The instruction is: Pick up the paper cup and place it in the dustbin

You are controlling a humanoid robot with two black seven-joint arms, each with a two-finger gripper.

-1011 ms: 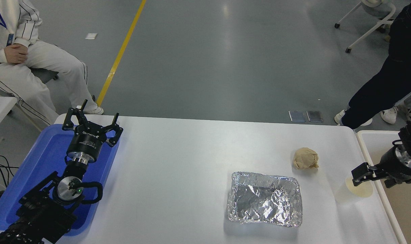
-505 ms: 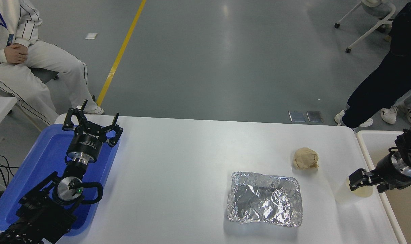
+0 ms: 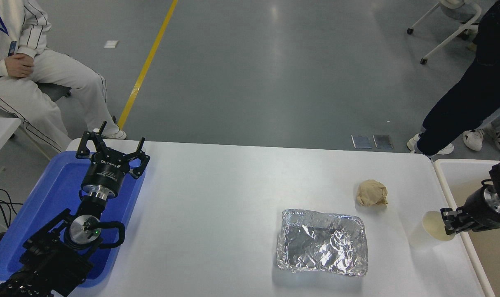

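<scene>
The paper cup (image 3: 434, 226) stands near the table's (image 3: 233, 198) right edge, beside the dustbin (image 3: 449, 181); the right gripper (image 3: 451, 220) touches its rim, grip unclear; the left gripper (image 3: 111, 150) hangs spread, empty, over the blue tray (image 3: 35, 206).

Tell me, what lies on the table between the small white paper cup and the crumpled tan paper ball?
Nothing: the head view shows bare white table between the paper cup and the paper ball.
</scene>
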